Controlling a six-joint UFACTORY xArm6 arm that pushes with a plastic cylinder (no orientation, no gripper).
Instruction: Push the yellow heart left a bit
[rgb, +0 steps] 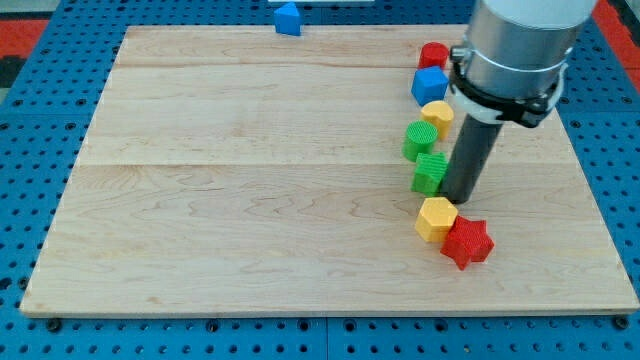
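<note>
Yellow heart (437, 113) sits on the view's right part of the tabletop (250, 180), upper half, in a tight column of blocks. Its right edge is in plain view, just left of the arm's grey collar. Directly above it: blue block (429, 85), touching or nearly so; above that a red block (433, 55), shape unclear. Just below-left of the heart: green block (419, 138), rounded; below that a second green block (431, 172), more cube-like.

No pincer on this rig, just a dark rod, so nothing to report as wide or narrow. My tip (462, 198) is down on the tabletop, just right of the lower green block, looks touching or nearly touching it. The tip is below the heart, not level with it, and slightly to its right.

Further down: yellow hexagon-ish block (436, 218) just below the tip, with a red star (468, 242) touching its lower right. Lone blue block (288, 19) at the view's top edge, well apart from everything.

Progress, judging from layout only: the heart is in line with the column, no sign it has been displaced left. Push looks not yet started. Left to do: get the tip up to the heart's right side, then a short leftward shove. Risk: green block close at lower left may get dragged along.
</note>
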